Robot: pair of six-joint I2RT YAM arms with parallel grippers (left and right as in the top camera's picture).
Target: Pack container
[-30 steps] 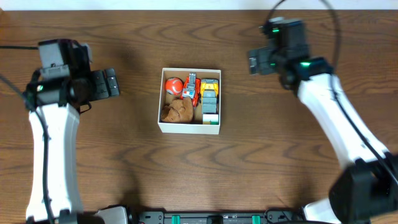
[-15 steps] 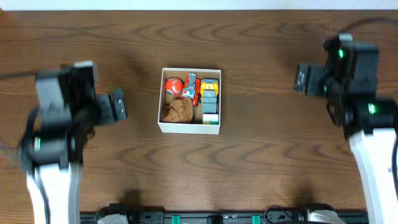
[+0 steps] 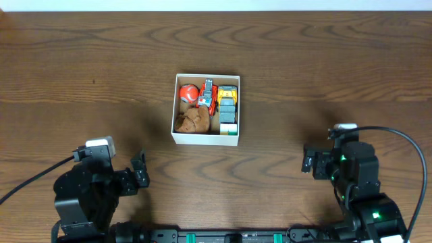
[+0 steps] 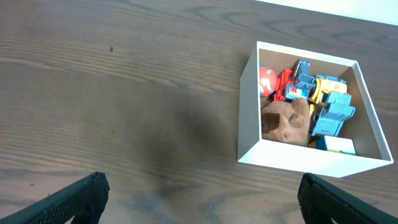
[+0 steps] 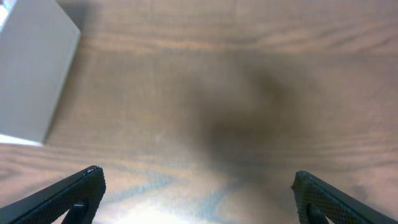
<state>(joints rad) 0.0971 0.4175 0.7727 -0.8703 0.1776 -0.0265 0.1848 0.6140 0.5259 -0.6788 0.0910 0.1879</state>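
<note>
The container point(image 3: 206, 140), a white-walled square box with a brown inside, sits mid-table. It holds a red ball point(image 3: 188, 93), a brown plush point(image 3: 194, 121), a red vehicle point(image 3: 208, 96) and a yellow and teal truck point(image 3: 228, 106). My left gripper point(image 3: 138, 177) is at the near left, open and holding nothing. In the left wrist view the container point(image 4: 298, 159) lies ahead and to the right of the open left gripper point(image 4: 202, 186). My right gripper point(image 3: 309, 163) is at the near right, also open with nothing in it. The right wrist view shows the right gripper point(image 5: 199, 177) over bare wood, with the container's wall point(image 5: 34, 74) at upper left.
Dark wooden table point(image 3: 324, 74) all round the box. A pale strip point(image 3: 216, 5) runs along the table's far edge. A black rail with green clips point(image 3: 229, 237) lines the near edge between the two arm bases.
Both arms have swung back from beside the container to the table's near edge, the left at the near left and the right at the near right. Both grippers stayed open. The container has not moved.
</note>
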